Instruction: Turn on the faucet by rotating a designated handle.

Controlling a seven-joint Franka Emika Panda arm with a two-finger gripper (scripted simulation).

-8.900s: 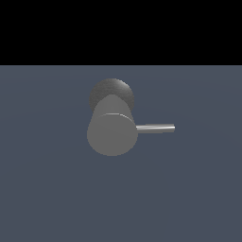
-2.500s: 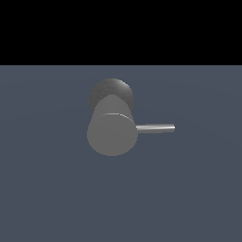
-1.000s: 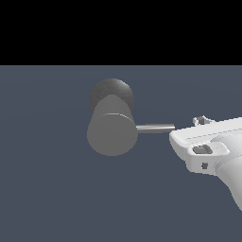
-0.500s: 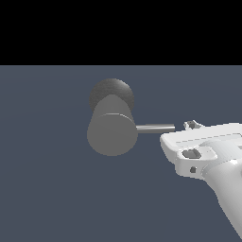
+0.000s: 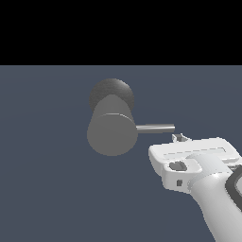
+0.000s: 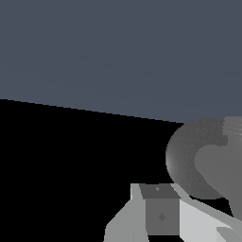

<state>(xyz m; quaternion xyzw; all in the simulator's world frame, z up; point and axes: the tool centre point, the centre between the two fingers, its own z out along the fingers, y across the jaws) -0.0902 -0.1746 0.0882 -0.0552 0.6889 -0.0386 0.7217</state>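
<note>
The faucet [image 5: 112, 132] is a stubby grey cylinder with its flat round face toward the exterior view, on a darker rounded base [image 5: 112, 93]. The handle [image 5: 155, 128], a thin silver rod, sticks out level toward the exterior view's right. My white gripper [image 5: 178, 138] sits just below and in front of the rod's free end. Only a small fingertip shows above the hand's body, apart from the rod. In the wrist view the faucet [image 6: 189, 160] is close beyond a grey finger pad [image 6: 160, 210]. How the jaws stand does not show.
A flat dark blue-grey floor [image 5: 47, 189] lies all around the faucet, with a black background above it. My white arm [image 5: 212, 203] comes in from the exterior view's lower right.
My gripper came in from the exterior view's right about a second ago and has moved left, closer under the handle's tip. Faucet and handle have not moved.
</note>
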